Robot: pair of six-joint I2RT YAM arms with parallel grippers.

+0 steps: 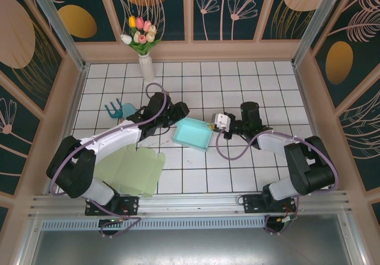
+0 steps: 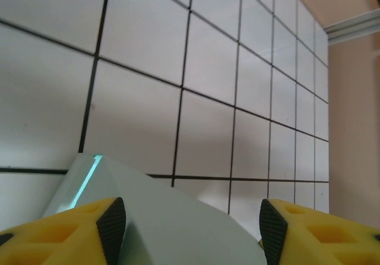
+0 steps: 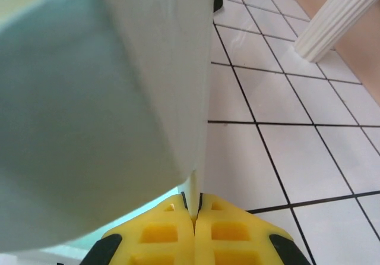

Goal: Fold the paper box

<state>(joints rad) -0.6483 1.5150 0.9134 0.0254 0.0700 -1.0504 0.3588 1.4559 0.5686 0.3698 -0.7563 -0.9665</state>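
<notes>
The paper box (image 1: 193, 133) is pale teal, partly formed, and sits tilted on the white tiled table between the two arms. My right gripper (image 1: 212, 124) holds its right edge. In the right wrist view the yellow jaws (image 3: 195, 208) are shut on a thin flap of the box (image 3: 101, 98), which looms large right above them. My left gripper (image 1: 178, 117) is at the box's upper left corner. In the left wrist view it (image 2: 191, 226) stands open with a slanted face of the box (image 2: 166, 223) between its fingers. The left pad (image 2: 111, 229) is against the paper and the right pad (image 2: 273, 229) is apart from it.
A flat pale green paper sheet (image 1: 127, 169) lies under my left arm near the front edge. A small teal fork-like piece (image 1: 114, 109) lies to the left of the left wrist. A white vase of tulips (image 1: 144, 51) stands at the back. Wooden walls (image 1: 59, 116) enclose the table.
</notes>
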